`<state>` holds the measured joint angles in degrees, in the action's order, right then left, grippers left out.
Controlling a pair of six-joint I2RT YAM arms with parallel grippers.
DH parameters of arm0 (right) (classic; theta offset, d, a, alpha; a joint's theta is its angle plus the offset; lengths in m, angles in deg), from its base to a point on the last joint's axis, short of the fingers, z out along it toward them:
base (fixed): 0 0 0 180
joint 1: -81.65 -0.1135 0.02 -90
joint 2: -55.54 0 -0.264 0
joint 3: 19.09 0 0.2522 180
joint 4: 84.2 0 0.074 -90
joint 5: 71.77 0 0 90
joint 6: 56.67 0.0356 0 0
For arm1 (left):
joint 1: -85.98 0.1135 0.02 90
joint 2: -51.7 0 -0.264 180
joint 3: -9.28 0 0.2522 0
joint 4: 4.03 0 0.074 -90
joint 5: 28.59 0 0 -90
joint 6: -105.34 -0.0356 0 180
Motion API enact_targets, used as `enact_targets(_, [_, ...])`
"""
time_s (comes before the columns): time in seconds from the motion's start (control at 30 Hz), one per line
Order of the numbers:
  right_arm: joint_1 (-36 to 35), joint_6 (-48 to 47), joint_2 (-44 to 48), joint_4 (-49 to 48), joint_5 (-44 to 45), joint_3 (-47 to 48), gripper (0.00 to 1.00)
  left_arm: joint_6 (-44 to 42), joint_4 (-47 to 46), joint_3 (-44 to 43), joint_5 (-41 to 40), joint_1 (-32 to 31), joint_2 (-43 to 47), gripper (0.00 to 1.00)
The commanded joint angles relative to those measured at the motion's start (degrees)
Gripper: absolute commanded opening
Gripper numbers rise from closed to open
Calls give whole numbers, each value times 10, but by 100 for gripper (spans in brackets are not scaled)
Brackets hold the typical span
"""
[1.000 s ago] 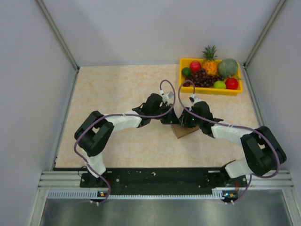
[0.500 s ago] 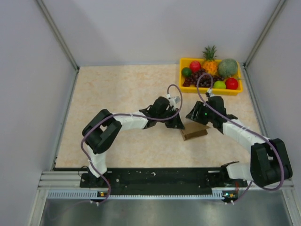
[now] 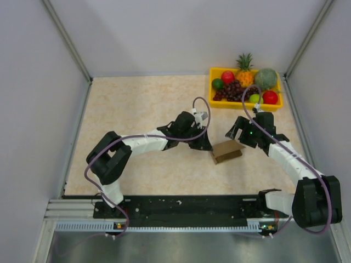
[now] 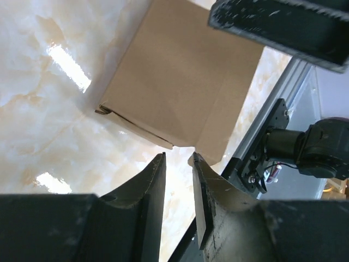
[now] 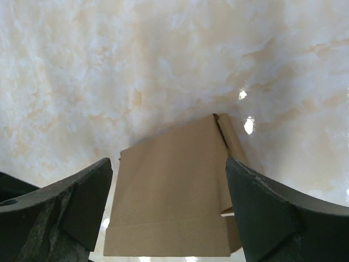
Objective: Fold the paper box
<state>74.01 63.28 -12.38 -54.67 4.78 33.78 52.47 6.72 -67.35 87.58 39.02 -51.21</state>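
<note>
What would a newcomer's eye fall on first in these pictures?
The yellow tray of bright fruit at the far right corner of the table stands out most. Next comes the brown paper box lying near the middle, flanked by the left tool and the wide-open right tool, neither holding it.

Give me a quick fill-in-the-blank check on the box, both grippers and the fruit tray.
1. The paper box is plain ____ cardboard.
2. The right gripper has its jaws wide ____, and its wrist view shows the box between them.
3. The left gripper, jaws narrowly apart near the box, holds ____.
4. The fruit tray in the far right corner is coloured ____.
Missing words: brown; open; nothing; yellow.
</note>
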Motion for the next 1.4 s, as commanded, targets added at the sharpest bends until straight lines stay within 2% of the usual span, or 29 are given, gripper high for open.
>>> enact_targets(0.0, [16, -9, 21, 17, -31, -24, 85, 2, -43, 21, 43, 19, 35, 33])
enact_targets(0.17, [26, -12, 23, 9, -59, -47, 87, 70, -132, 92, 104, 75, 60, 41])
enact_targets(0.27, [36, -19, 13, 10, -52, -56, 87, 87, -146, 116, 121, 87, 70, 44])
enact_targets(0.4, [36, -31, 19, 17, -31, -74, 88, 112, -168, 144, 132, 87, 83, 53])
enact_targets(0.5, [36, -16, 30, -24, -88, -101, 86, 131, -167, 151, 128, 88, 83, 56])
enact_targets(0.6, [36, 2, 25, -55, -113, -118, 83, 167, -167, 150, 123, 87, 70, 68])
enact_targets(0.63, [36, 6, 24, -65, -120, -123, 80, 190, -169, 150, 121, 87, 64, 69])
enact_targets(0.73, [35, 26, 17, -112, -141, -149, 74, 223, -202, 169, 110, 88, 57, 65])
enact_targets(0.77, [36, 38, 15, -140, -146, -162, 72, 224, -198, 172, 107, 88, 55, 60])
enact_targets(0.93, [24, 67, -6, -208, -165, -185, 64, 192, -164, 171, 103, 84, 48, 52])
enact_targets(0.97, [17, 74, -16, -215, -165, -185, 63, 185, -152, 168, 100, 81, 50, 52])
enact_targets(1.03, [-2, 82, -24, -230, -159, -185, 61, 176, -130, 168, 89, 72, 56, 63])
enact_targets(1.1, [-11, 99, -27, -248, -149, -191, 61, 173, -128, 176, 78, 65, 63, 69])
enact_targets(1.2, [-23, 111, -23, -258, -137, -195, 61, 182, -127, 197, 54, 57, 72, 71])
enact_targets(1.27, [-25, 113, -24, -256, -136, -193, 61, 208, -180, 232, 48, 57, 75, 70])
enact_targets(1.33, [-25, 113, -25, -254, -136, -190, 61, 239, -219, 253, 48, 57, 71, 61])
enact_targets(1.37, [-26, 110, -26, -253, -135, -187, 61, 248, -256, 272, 43, 57, 72, 60])
